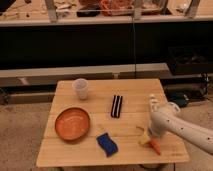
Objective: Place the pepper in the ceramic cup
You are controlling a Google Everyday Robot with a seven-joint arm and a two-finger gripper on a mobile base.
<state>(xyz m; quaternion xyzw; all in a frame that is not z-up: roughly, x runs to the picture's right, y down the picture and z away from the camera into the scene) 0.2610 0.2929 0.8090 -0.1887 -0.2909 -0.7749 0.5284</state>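
The pepper (155,146) is a small orange-red tapered piece lying on the wooden table (130,90) near its front right corner. My gripper (145,137) reaches down from the white arm (175,125) at the right and sits right over the pepper's left end, partly hiding it. The ceramic cup (80,88) is small and whitish and stands upright at the table's back left, far from the gripper.
A wide shallow orange dish (72,123) sits front left. A blue sponge (107,143) lies at the front middle. A dark striped flat object (116,106) lies in the middle. A dark counter with cluttered shelves runs behind the table.
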